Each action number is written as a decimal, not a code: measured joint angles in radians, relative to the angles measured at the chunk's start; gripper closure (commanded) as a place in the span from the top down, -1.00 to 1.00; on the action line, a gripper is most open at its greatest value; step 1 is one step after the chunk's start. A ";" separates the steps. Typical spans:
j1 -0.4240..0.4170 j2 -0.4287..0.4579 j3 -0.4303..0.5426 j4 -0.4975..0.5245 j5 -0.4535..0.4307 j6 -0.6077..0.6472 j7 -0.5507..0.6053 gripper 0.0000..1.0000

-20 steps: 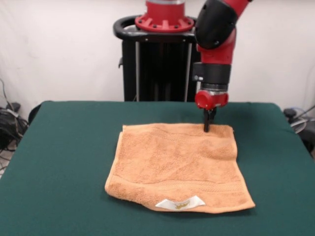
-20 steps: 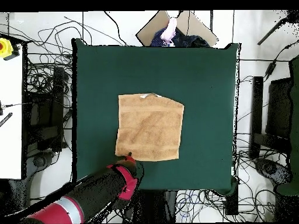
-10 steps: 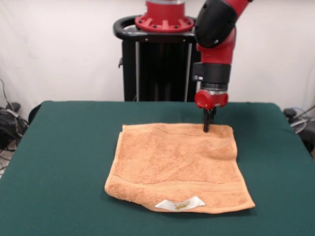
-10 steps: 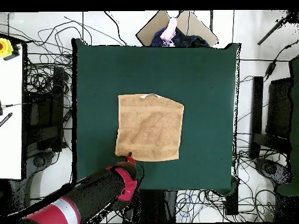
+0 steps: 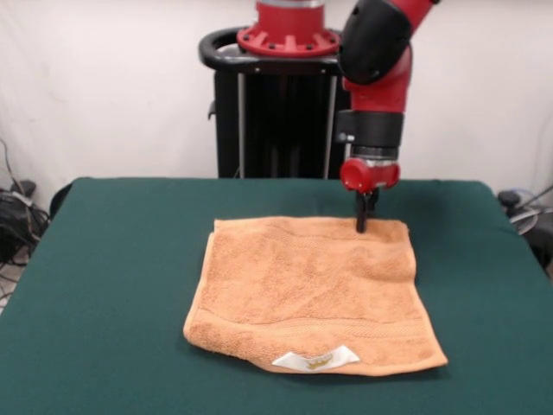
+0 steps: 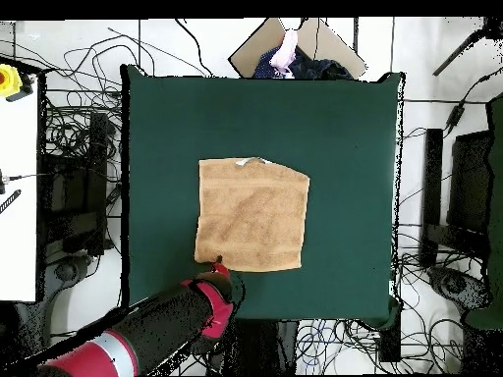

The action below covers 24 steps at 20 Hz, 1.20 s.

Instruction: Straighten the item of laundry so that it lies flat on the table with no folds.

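The orange-tan towel, the item of laundry [image 5: 311, 294], lies spread on the green table [image 5: 112, 259], nearly square, with its near edge slightly rumpled and a white label [image 5: 316, 357] at the front. From above, the towel [image 6: 252, 216] sits near the middle of the table [image 6: 344, 128]. My gripper [image 5: 361, 226] points down at a tilt with its tips at the towel's far edge, close to the right corner, and looks shut. Whether it pinches any cloth is not visible. In the overhead view the gripper [image 6: 217, 263] is at the towel's lower left corner.
The black pedestal [image 5: 276, 104] stands behind the table. Cables cover the floor [image 6: 69, 128] on both sides. A cardboard box [image 6: 319, 39] and pink and dark cloths show beyond the table's top edge in the overhead view.
The gripper has stayed at the towel's far edge. The towel has not moved.
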<state>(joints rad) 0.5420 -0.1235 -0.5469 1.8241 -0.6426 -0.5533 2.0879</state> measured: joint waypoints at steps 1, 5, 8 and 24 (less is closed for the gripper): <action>-0.004 0.000 0.001 0.001 0.000 -0.005 0.000 -1.00; -0.019 -0.003 0.007 0.003 -0.012 -0.019 0.000 -1.00; -0.040 -0.009 0.016 0.002 -0.035 -0.032 0.000 -1.00; -0.095 -0.012 0.025 0.002 -0.087 -0.077 0.000 -1.00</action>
<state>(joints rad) 0.4465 -0.1356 -0.5215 1.8258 -0.7294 -0.6305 2.0879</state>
